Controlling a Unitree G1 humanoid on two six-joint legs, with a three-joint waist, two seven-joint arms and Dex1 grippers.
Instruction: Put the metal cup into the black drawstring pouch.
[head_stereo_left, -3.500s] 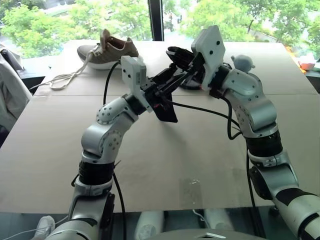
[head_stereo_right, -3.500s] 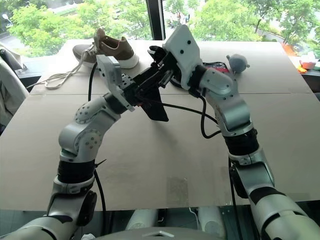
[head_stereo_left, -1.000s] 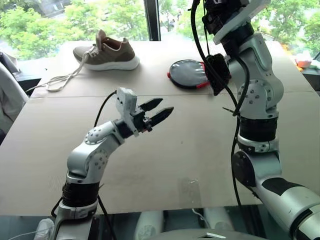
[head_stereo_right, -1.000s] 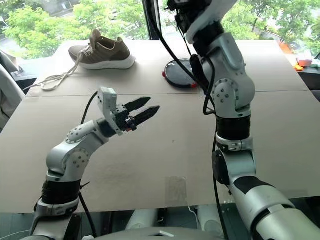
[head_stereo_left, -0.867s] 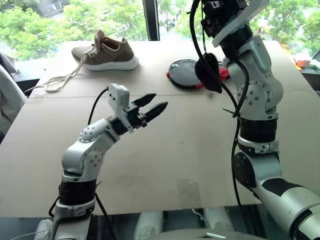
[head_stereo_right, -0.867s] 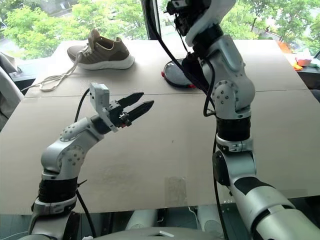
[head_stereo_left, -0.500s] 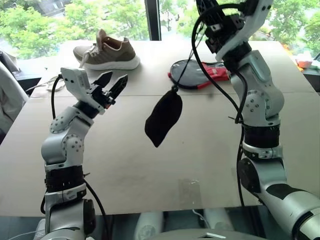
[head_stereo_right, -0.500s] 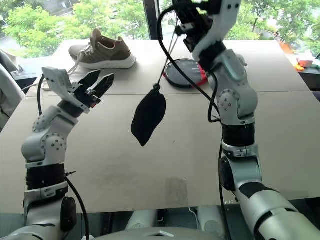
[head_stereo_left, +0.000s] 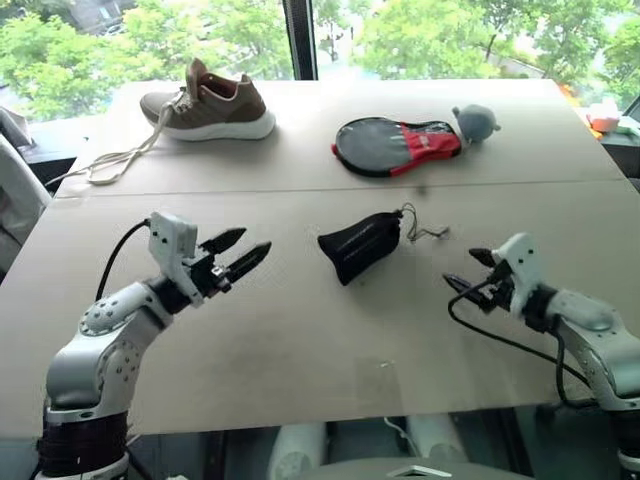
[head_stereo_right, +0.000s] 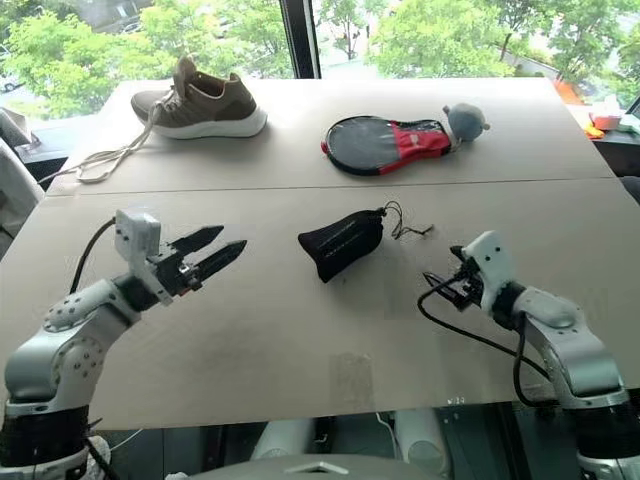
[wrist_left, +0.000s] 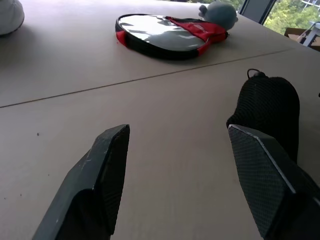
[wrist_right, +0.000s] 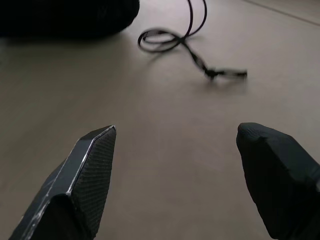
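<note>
Beyond brown tabletop (head_stereo_left: 300, 340), leafy windows (head_stereo_left: 420, 30)

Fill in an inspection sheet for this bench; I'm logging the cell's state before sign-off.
Surface: cardboard-covered table, seam running across it.
Job's things: black drawstring pouch lying bulging on its side, cords trailing loose; metal cup nothing seen.
Clutter: brown sneaker with long laces, grey-and-red paddle case, small grey plush toy.
Grippers: left gripper open, empty, above table; right gripper open, empty, low beside cords.
Cables: black cables along both arms.
Surroundings: window, green trees outside.
</note>
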